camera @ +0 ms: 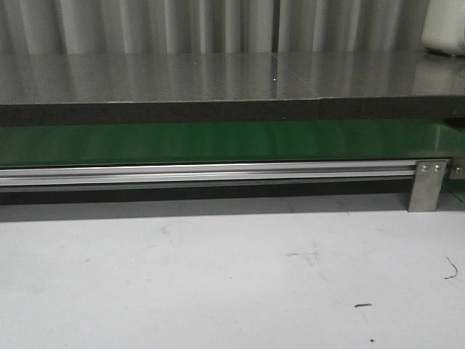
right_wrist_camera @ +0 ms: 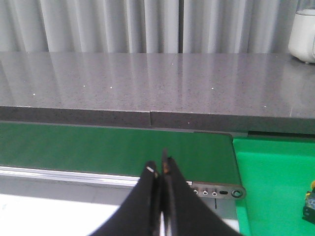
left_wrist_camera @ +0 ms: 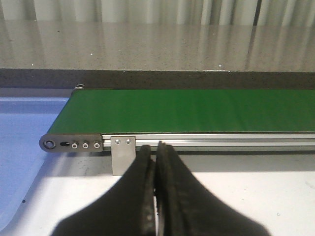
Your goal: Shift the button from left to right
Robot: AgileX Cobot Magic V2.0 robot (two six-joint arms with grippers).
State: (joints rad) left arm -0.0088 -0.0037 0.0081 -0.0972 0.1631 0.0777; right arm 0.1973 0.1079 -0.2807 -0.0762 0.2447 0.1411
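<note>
White table [camera: 218,276], both pincers [left_wrist_camera: 156,162] [right_wrist_camera: 161,179] pressed together, green belt [camera: 218,142], grey counter [camera: 218,76], pleated curtain [camera: 182,25]

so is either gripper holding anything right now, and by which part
Nothing is held. The left gripper and right gripper are both shut with no object between their fingers, each hanging near the green belt.

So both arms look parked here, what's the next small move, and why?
Probably open the left gripper and swing it toward the blue tray. It is closed on nothing, and no button shows on the green belt. A small item, cut off in the green tray, might be one.
</note>
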